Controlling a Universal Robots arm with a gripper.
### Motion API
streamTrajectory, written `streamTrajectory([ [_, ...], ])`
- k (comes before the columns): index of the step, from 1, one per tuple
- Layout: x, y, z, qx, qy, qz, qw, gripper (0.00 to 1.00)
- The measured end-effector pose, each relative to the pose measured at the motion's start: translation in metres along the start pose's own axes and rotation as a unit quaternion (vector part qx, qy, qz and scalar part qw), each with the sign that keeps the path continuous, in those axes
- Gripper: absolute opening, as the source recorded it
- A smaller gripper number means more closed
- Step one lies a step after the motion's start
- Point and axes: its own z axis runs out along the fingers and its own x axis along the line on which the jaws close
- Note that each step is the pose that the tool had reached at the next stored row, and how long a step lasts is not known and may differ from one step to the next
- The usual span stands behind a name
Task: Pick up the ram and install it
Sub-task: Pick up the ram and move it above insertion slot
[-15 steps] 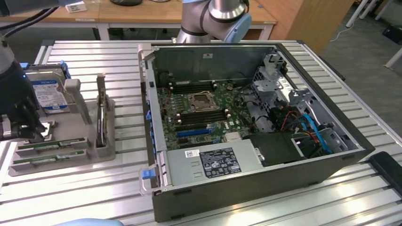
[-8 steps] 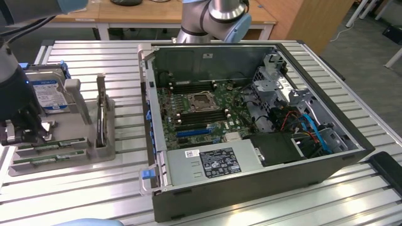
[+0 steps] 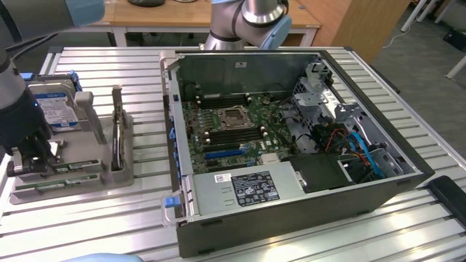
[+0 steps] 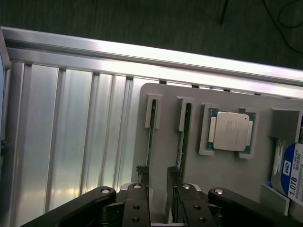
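Two green ram sticks stand on edge in slots of a grey tray (image 4: 161,94), one ram (image 4: 152,135) beside the other ram (image 4: 183,137). In the exterior view they lie at the tray's front as ram (image 3: 73,166) and ram (image 3: 57,184). My gripper (image 4: 158,182) is open just above the tray, its left fingertip over the first stick without pinching it. The second stick runs behind the other finger. In the exterior view my gripper (image 3: 36,159) hangs low over the tray's left end.
On the same tray sit a square silver processor (image 4: 230,131) and a hard drive (image 3: 54,112) with a blue-white label. The open computer case (image 3: 378,196) lies at the exterior view's right, its motherboard (image 3: 233,128) exposed. A slatted metal table (image 3: 109,218) carries everything.
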Motion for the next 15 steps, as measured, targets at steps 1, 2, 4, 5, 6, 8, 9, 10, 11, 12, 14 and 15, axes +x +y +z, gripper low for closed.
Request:
streamTrajectory([
  [1, 0.001, 0.0001, 0.0017, 0.0, 0.0, -0.001, 1.0, 0.29],
  [2, 0.001, 0.0001, 0.0037, 0.0, 0.0, -0.001, 1.0, 0.29],
  [4, 0.003, 0.0002, 0.0073, -0.0001, 0.0, -0.003, 1.0, 0.29],
  [5, 0.003, 0.0001, 0.0092, 0.0, 0.0, -0.004, 1.0, 0.29],
  [6, 0.004, 0.0002, 0.011, 0.0, 0.0, -0.004, 1.0, 0.29],
  [8, 0.004, 0.0003, 0.0146, -0.0001, 0.0001, -0.005, 1.0, 0.29],
  [9, 0.005, 0.0003, 0.0163, -0.0001, 0.0001, -0.005, 1.0, 0.29],
  [10, 0.005, 0.0003, 0.0173, -0.0002, 0.0001, -0.006, 1.0, 0.29],
  [11, 0.005, 0.0002, 0.0177, -0.0003, 0.0001, -0.006, 1.0, 0.29],
  [12, 0.005, 0.0002, 0.0177, -0.0005, 0.0001, -0.006, 1.0, 0.29],
  [14, 0.005, 0.0002, 0.0179, -0.0007, 0.0001, -0.006, 1.0, 0.29],
  [15, 0.005, 0.0002, 0.0185, -0.0006, 0.0, -0.006, 1.0, 0.29],
])
